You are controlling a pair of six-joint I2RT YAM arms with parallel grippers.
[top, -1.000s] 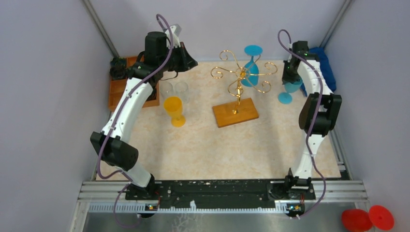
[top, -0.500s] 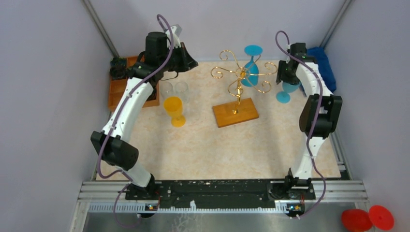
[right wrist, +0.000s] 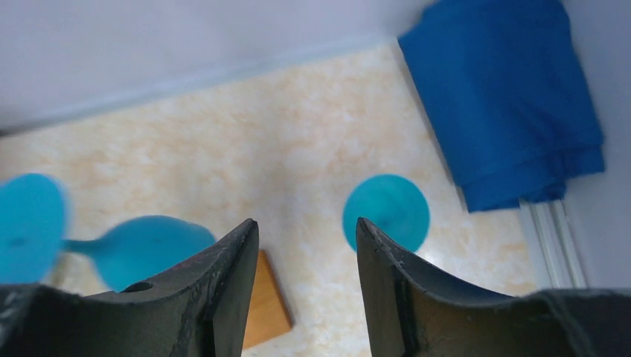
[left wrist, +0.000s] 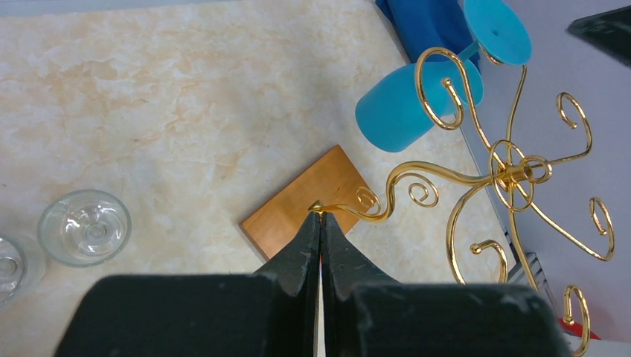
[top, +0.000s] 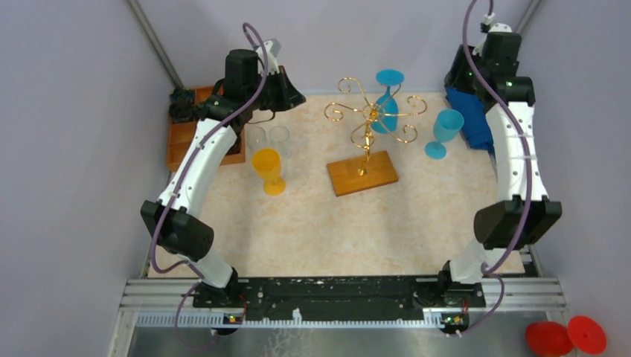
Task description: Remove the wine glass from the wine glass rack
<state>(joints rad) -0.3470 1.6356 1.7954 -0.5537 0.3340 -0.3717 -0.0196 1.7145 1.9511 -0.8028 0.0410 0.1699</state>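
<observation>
The wine glass rack [top: 368, 119] of gold wire stands on its wooden base [top: 362, 172] at mid-table. One blue wine glass [top: 387, 104] hangs upside down on its far side, also seen in the left wrist view [left wrist: 405, 104]. A second blue wine glass [top: 445, 128] stands upright on the table right of the rack, free of any grip. My right gripper [right wrist: 305, 223] is open and empty, high above that glass [right wrist: 385, 210]. My left gripper [left wrist: 320, 217] is shut with nothing in it, left of the rack; the foot of the rack's post [left wrist: 350, 212] shows just past its fingertips.
An orange glass [top: 268, 167] and two clear glasses [top: 268, 137] stand at the left, next to an orange tray [top: 178, 141]. A blue cloth [top: 484, 123] lies at the back right corner. Red discs [top: 565, 336] lie off the table at the near right.
My right gripper opened, let go of the blue glass and rose back toward the far right corner. The glass now stands alone on the table. The left arm has not moved.
</observation>
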